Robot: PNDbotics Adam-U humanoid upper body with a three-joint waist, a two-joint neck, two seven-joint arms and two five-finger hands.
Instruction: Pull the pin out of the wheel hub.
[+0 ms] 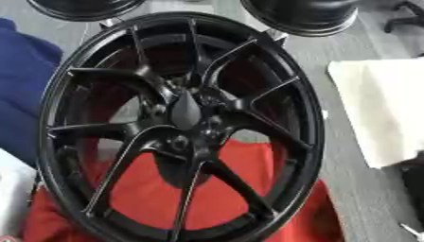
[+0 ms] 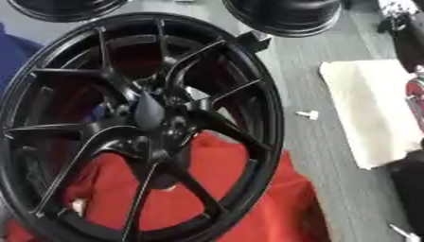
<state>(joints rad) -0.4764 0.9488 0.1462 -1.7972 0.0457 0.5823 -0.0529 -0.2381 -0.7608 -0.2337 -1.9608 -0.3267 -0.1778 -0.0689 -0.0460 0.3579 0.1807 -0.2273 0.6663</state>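
Black wheel hub (image 1: 184, 125), lying flat on red cloth (image 1: 224, 198); neither hand visible, fingers' state unknown; locate pin at centre, pull straight outward.

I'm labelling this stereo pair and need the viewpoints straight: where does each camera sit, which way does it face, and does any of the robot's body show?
Left eye view: in the robot's head, looking down at a black wheel on a red cloth; no arm or robot hand shows.
Right eye view: in the head just beside it, facing the same way, with the wheel further left; no arm or robot hand shows, and a small white thing lies on the grey floor.
Both share the wheel, red cloth, white sheet and two more black wheels beyond.
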